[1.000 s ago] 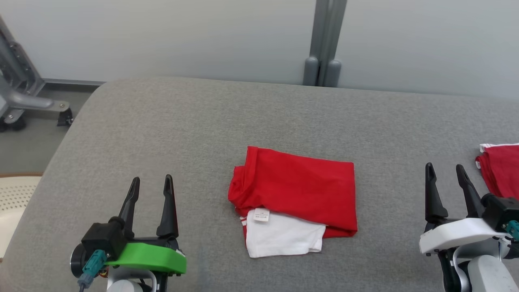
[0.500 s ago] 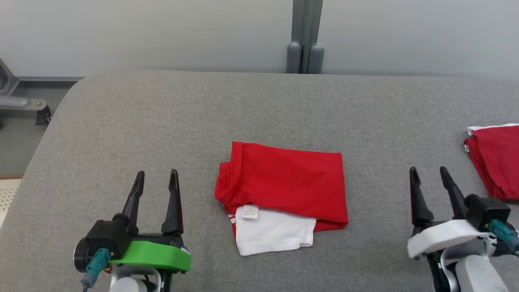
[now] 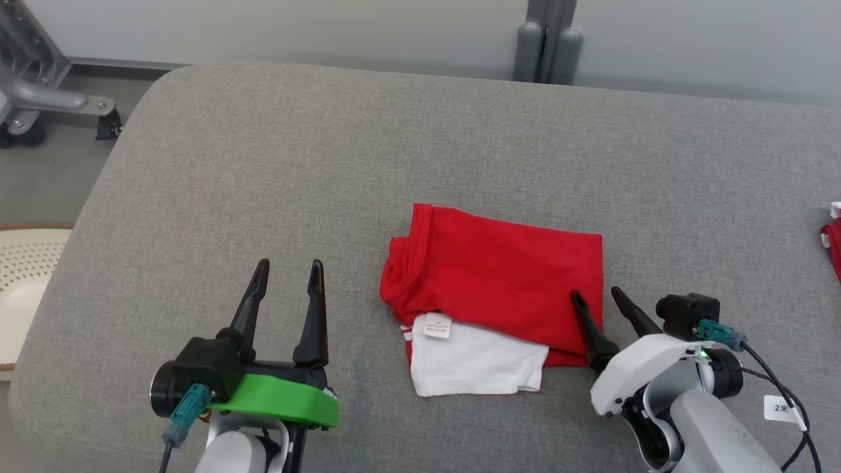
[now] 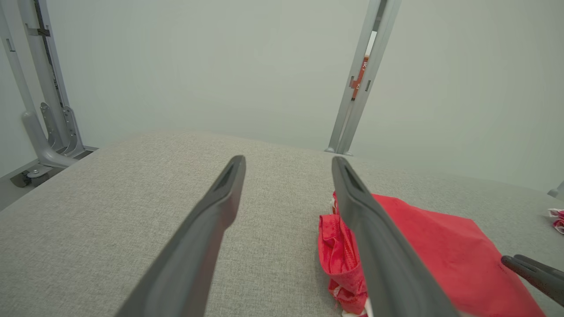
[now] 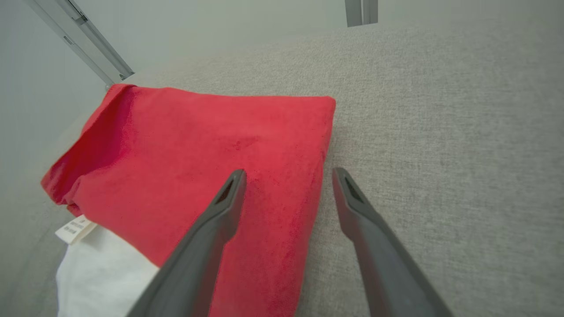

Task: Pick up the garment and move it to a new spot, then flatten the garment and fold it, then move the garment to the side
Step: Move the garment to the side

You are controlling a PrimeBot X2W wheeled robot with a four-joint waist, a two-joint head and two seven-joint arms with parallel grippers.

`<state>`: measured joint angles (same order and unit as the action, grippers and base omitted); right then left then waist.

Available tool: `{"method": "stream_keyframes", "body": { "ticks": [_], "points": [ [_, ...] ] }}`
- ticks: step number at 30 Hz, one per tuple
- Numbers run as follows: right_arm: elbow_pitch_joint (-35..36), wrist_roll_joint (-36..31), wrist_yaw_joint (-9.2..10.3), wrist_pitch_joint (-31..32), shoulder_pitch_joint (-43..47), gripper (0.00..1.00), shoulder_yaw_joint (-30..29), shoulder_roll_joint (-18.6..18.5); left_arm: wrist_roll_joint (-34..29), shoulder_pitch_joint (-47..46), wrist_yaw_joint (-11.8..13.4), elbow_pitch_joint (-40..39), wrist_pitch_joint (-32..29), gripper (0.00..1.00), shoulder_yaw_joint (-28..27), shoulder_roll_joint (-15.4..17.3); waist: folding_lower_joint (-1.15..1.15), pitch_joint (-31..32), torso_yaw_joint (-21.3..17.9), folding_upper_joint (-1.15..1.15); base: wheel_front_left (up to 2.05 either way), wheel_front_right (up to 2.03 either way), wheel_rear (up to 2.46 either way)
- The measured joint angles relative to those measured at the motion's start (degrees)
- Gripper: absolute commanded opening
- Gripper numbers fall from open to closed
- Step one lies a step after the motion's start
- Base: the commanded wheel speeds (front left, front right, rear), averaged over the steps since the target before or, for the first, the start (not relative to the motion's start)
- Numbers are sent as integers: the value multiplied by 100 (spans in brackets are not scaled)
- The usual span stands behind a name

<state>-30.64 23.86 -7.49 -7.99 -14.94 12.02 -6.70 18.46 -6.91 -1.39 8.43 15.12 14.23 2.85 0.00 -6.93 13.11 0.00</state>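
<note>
The garment (image 3: 499,276) is a folded red piece with a white part and a small label, lying mid-table on the grey cloth surface (image 3: 328,164). In the right wrist view the garment (image 5: 211,149) spreads out ahead and to the left. My right gripper (image 3: 598,297) is open at the garment's right edge, one finger over the red cloth, the other beside it (image 5: 286,176). My left gripper (image 3: 289,266) stands open to the garment's left, apart from it; in the left wrist view (image 4: 288,160) the garment (image 4: 436,251) lies to the right.
Another red cloth (image 3: 833,243) lies at the far right edge of the table. A metal frame with a wheel (image 3: 39,105) stands off the table's far left, and a cream perforated seat (image 3: 23,276) beside the left edge. A grey post (image 3: 548,39) rises behind.
My right gripper has moved left and down to the garment's right edge. The camera shifted too; the left gripper keeps its pose, open.
</note>
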Motion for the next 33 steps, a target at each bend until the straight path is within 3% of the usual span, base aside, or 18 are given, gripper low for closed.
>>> {"method": "stream_keyframes", "body": {
  "ticks": [8, 9, 10, 16, 20, 33],
  "points": [
    [-903, 377, 1, 91, -424, 100, 336, -23, 42, -37, 46, 23, 0, 100, 70, 0, 0, -122, 346, 0, 0, 0, 0],
    [-962, 388, 1, 78, -467, 33, 390, -24, 42, -34, 47, 26, 0, 100, 59, 0, 0, -123, 355, 0, 0, 0, 0],
    [-1032, 377, 1, 15, -515, 0, 463, -47, 37, -27, 54, 31, 0, 100, 42, 0, 0, -121, 349, 0, 0, 0, 0],
    [-1347, 31, -7, -441, -776, 0, 710, -196, -53, 16, 27, 55, 0, 100, -78, 0, 0, -73, 144, 0, 0, 0, 0],
    [-1359, -359, -5, -614, -950, 0, 747, -494, -88, 20, -13, 20, 0, 100, -132, 0, 0, -18, -120, 0, 0, 0, 0],
    [-976, -1144, -5, -682, -1689, 0, 1263, -2196, -162, -337, -10, -288, 0, 100, 52, -2, 0, -164, -1152, 0, 0, 0, 0]
  ]
}}
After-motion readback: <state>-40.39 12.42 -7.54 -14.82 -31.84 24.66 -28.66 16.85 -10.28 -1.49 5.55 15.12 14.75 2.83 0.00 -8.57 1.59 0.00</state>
